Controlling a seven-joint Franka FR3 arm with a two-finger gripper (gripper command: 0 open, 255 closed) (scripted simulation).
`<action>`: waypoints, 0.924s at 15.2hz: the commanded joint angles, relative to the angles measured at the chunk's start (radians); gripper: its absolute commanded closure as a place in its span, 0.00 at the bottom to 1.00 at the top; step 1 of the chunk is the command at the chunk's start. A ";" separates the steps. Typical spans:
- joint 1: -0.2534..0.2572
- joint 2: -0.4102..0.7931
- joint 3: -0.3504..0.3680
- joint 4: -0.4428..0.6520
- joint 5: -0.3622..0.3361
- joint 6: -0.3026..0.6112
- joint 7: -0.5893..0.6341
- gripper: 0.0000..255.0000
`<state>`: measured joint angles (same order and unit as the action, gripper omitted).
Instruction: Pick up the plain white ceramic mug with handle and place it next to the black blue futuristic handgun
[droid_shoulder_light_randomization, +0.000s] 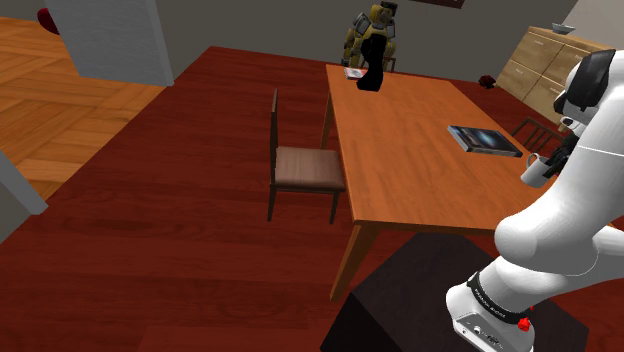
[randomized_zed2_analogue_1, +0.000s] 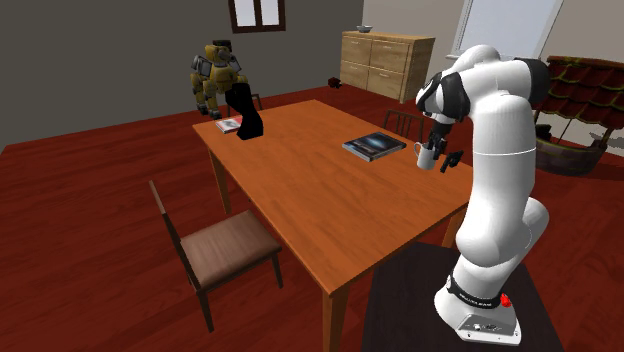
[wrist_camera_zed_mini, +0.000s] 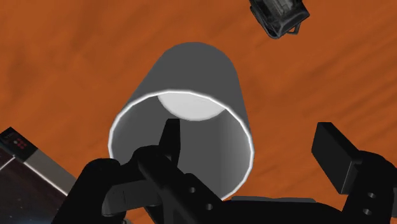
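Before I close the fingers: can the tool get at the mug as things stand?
Probably yes. The open tool hangs right over the mug, one finger inside its rim and the other outside; nothing lies between them.

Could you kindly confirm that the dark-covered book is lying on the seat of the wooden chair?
Not quite: the book is lying on the table, close to the mug, not on the seat of the chair, which carries nothing. The shoulder view shows this plainly.
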<state>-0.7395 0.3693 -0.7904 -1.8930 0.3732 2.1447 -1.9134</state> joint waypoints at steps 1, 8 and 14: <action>0.000 0.000 0.000 0.000 0.000 0.000 0.000 0.00; 0.022 -0.065 -0.033 0.055 -0.064 -0.099 0.041 0.00; 0.022 -0.065 -0.033 0.055 -0.064 -0.099 0.041 0.00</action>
